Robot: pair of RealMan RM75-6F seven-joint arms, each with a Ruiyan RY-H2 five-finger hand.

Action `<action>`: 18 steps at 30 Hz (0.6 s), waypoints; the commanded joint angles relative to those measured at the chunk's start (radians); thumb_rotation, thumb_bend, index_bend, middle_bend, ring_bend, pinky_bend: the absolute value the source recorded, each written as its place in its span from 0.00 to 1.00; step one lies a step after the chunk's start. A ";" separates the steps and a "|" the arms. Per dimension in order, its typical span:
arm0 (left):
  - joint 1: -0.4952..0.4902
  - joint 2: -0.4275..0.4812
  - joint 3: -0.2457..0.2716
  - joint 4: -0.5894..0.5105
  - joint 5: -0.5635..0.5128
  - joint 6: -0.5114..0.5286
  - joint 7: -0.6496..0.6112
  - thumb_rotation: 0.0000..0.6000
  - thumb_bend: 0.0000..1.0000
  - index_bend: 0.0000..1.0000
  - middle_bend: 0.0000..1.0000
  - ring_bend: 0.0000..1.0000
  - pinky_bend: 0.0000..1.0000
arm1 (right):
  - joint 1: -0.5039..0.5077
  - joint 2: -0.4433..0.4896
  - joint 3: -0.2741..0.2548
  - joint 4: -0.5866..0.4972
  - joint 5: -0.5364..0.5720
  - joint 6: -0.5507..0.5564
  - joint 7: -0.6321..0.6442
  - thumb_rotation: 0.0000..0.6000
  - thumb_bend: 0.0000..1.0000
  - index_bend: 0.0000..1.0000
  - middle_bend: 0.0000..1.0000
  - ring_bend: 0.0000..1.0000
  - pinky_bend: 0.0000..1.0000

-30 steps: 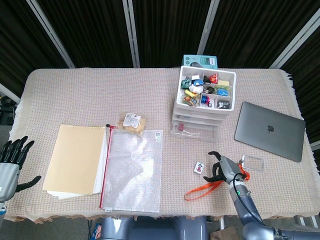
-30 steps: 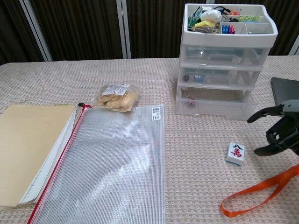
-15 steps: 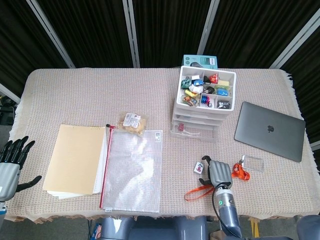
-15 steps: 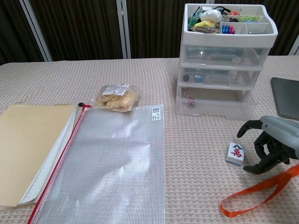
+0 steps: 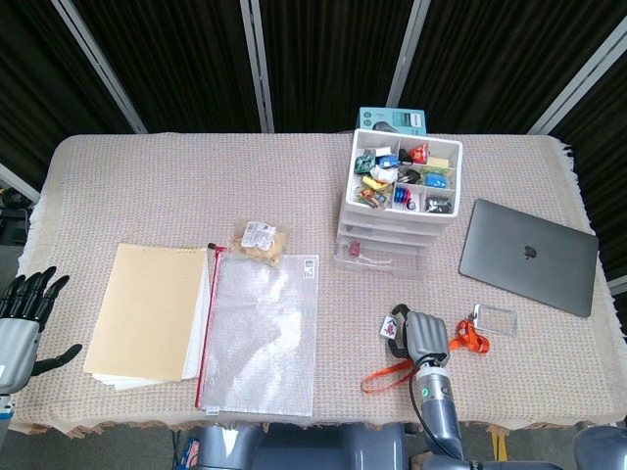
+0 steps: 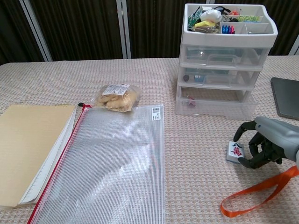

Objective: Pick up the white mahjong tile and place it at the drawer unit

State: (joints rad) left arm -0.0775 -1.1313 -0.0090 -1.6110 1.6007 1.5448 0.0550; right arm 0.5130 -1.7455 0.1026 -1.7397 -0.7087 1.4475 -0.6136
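White and marked with red and dark characters too small to read, the mahjong tile [image 6: 235,150] is lying on the woven tablecloth [image 5: 157,186] in front of the drawer unit [image 6: 219,70]. Compared with a second ago, the right hand [image 6: 264,147] is now touching the tile, fingers curling round its edge; whether it is gripping is unclear. An Apple logo is showing on the grey laptop [image 5: 529,255]. The left hand [image 5: 22,318] is hanging open off the table's edge, unchanged.

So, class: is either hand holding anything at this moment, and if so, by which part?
Nothing is lifted. The right hand has its fingers curled around the white mahjong tile, at its right edge, on the table. The left hand holds nothing.
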 commanded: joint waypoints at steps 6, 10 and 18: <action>0.001 0.001 0.001 -0.003 0.000 0.000 -0.002 1.00 0.16 0.08 0.00 0.00 0.00 | -0.013 -0.012 0.015 0.010 0.015 -0.016 -0.026 1.00 0.32 0.35 0.76 0.79 0.71; 0.000 0.001 0.000 -0.003 -0.001 0.000 -0.001 1.00 0.16 0.08 0.00 0.00 0.00 | -0.017 -0.016 0.022 0.010 0.006 -0.016 -0.029 1.00 0.34 0.42 0.76 0.79 0.71; 0.000 0.002 -0.001 -0.004 -0.004 -0.001 -0.002 1.00 0.16 0.08 0.00 0.00 0.00 | -0.035 -0.034 0.039 0.022 -0.057 -0.003 0.004 1.00 0.35 0.54 0.78 0.80 0.71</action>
State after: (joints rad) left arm -0.0772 -1.1293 -0.0098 -1.6154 1.5970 1.5434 0.0530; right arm 0.4821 -1.7774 0.1375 -1.7184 -0.7557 1.4419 -0.6171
